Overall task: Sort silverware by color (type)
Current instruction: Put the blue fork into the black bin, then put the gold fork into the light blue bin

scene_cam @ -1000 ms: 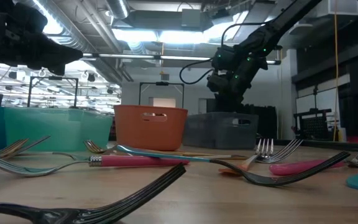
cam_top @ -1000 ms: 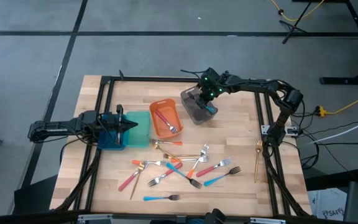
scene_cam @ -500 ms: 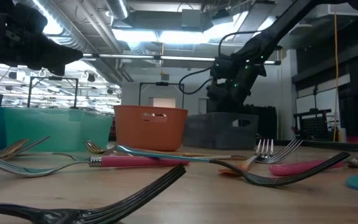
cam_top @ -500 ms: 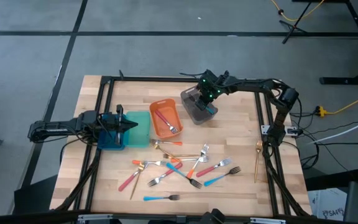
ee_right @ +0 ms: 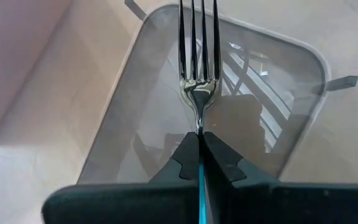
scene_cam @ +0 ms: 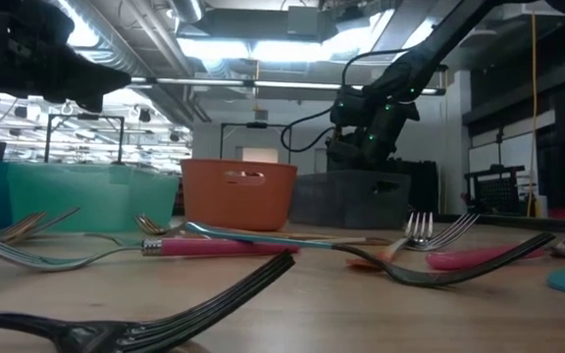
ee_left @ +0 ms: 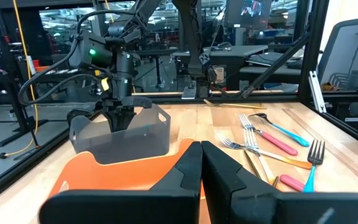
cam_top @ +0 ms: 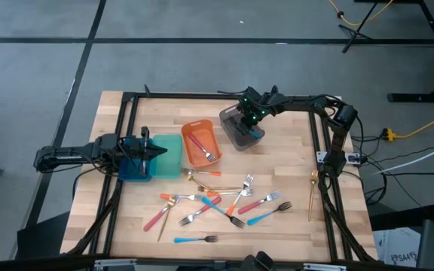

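My right gripper (cam_top: 252, 123) hangs over the grey bin (cam_top: 232, 129), shut on a blue-handled fork (ee_right: 199, 56); the low view shows the gripper's fingers dipped below the bin's rim. My left gripper (cam_top: 155, 150) is shut and waits over the teal bin (cam_top: 169, 158), its closed fingers (ee_left: 201, 158) looking across the orange bin (ee_left: 135, 168). The other silverware (cam_top: 224, 199) lies scattered flat on the table's near half, with red, orange, blue and gold handles. A red-handled piece (cam_top: 203, 147) lies inside the orange bin. My right gripper pinches the fork between its two fingers at the top of the blue handle (ee_right: 200, 177), just behind the metal neck. The fork runs along the fingers, its tines (ee_right: 199, 37) sticking out past the fingertips. It is held low, inside the grey bin.
Teal, orange (cam_top: 200, 143) and grey bins stand in a row across the table's middle. A gold utensil (cam_top: 312, 192) lies alone by the right frame rail. Bare wood shows along the far edge and between the bins and the fork pile.
My right gripper, still shut on the fork, has moved lower into the grey bin.
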You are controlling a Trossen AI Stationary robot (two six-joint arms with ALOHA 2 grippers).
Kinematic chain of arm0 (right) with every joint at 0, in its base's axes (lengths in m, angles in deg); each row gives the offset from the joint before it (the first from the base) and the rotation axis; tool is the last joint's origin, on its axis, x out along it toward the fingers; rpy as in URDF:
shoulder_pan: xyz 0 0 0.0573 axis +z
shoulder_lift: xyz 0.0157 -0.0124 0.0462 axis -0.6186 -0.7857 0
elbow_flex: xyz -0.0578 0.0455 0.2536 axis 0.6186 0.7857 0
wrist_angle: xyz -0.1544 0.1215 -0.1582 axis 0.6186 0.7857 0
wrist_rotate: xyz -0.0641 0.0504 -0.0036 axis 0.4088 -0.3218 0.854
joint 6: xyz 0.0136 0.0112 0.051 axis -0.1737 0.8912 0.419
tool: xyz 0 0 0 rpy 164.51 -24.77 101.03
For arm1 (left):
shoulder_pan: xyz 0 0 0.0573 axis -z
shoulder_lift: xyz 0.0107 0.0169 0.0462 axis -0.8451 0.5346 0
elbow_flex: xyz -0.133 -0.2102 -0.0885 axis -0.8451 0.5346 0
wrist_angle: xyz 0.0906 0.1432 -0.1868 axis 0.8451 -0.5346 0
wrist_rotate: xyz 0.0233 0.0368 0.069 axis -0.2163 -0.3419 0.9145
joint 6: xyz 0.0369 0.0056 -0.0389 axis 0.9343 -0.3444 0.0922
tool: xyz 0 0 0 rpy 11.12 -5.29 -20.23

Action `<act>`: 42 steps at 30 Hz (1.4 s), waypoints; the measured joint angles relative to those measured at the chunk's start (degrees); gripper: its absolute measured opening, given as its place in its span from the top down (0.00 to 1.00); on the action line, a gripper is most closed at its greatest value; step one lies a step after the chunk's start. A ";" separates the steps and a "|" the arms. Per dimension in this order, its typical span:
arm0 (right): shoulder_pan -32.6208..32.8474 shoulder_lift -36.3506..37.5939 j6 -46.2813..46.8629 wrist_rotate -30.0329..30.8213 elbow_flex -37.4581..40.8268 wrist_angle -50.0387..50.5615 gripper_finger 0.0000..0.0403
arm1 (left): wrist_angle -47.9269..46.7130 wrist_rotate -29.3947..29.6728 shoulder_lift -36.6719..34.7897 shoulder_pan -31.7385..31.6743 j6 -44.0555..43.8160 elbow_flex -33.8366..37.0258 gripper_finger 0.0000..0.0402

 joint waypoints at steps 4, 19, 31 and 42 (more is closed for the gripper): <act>0.00 0.00 0.00 0.14 0.00 0.04 1.00 | -0.02 0.02 -0.01 0.00 0.00 0.00 1.00; 0.00 0.00 0.02 0.42 0.00 -0.07 0.77 | 0.00 0.00 -0.01 0.00 0.00 0.00 1.00; 0.00 0.00 0.17 0.42 0.00 -0.02 0.76 | 0.00 0.00 0.01 0.00 0.02 0.00 1.00; 0.00 0.00 0.26 0.41 0.00 0.00 0.76 | 5.17 -0.03 -0.01 0.00 -0.05 -0.02 1.00</act>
